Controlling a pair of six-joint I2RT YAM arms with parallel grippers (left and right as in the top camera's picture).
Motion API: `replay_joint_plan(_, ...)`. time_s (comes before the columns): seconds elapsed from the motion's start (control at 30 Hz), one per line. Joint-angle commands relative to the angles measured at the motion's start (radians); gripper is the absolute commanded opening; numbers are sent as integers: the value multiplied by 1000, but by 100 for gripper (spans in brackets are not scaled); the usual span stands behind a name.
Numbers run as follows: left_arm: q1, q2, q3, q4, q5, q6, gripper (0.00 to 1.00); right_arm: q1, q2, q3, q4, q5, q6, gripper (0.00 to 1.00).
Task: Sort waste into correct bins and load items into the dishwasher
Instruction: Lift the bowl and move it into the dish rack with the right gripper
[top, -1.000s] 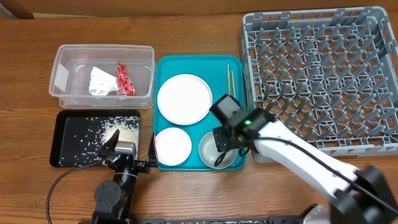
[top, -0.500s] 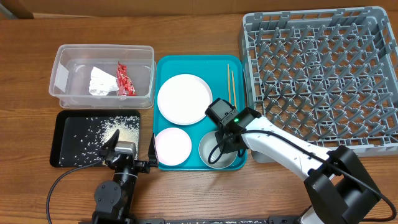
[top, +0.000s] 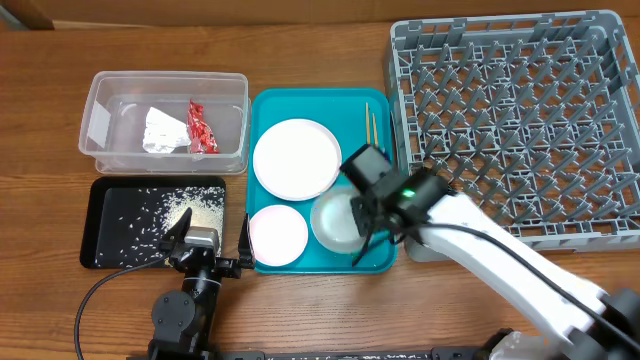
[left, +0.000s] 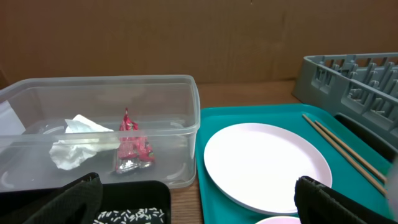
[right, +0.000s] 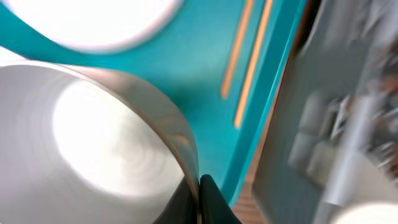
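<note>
Two waste bins look done: the clear tub (top: 165, 77) at far left holds the red wrapper (top: 201, 128) and paper scrap (top: 160, 131), and the black tray (top: 105, 252) below it carries the rice grains (top: 185, 210). Left pincer (top: 212, 240) sits at the near edge of the worktop (top: 50, 300), just beside the black tray, jaws spread wide, holding nothing. So the step in hand is dishwasher loading. On the teal tray (top: 345, 105): white plate (top: 297, 158) at the back, pink bowl (top: 277, 233) front-left, neither being handled. The whitish bowl (top: 330, 222), just right of the pink one, is the active item. Right pincer (right: 198, 190) is clenched on its rim, one jaw inside the wall, one outside, per the wrist view. Overhead the bowl looks tipped, but it's blurred, so I can't tell if it's clear of the tray floor. Chopsticks (top: 371, 125) lie along the tray's right edge. Grey dish rack (top: 520, 120) at right already holds a white cup. Next move, my read: lift the bowl over the tray lip, carry it right past the rack wall, and seat it tilted between peg rows. It's a thin rim pinch, so the bowl may swing or slip in transit.
</note>
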Motion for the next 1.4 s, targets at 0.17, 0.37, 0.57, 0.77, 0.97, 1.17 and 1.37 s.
replay_joint_plan(0.17,8,-5,-3,2,5,-18,100,1,-261,71,-117,605,236,4)
replay_joint_plan(0.37,8,-5,-3,2,4,-18,100,-31,-297,69,-334,1152,526,4)
replay_joint_plan(0.57,8,-5,-3,2,5,-18,100,-197,-232,67,-313,1254,518,4)
replay_joint_plan(0.77,8,-5,-3,2,4,-18,100,-431,-100,67,-202,1168,457,4)
replay_joint_plan(0.97,8,-5,-3,2,5,-18,100,-551,58,67,-96,1076,359,4)
replay_joint_plan(1.17,8,-5,-3,2,5,-18,100,-595,181,67,-60,1123,330,4)
replay_joint_plan(1.37,8,-5,-3,2,4,-18,100,-617,270,67,-27,1122,307,4)
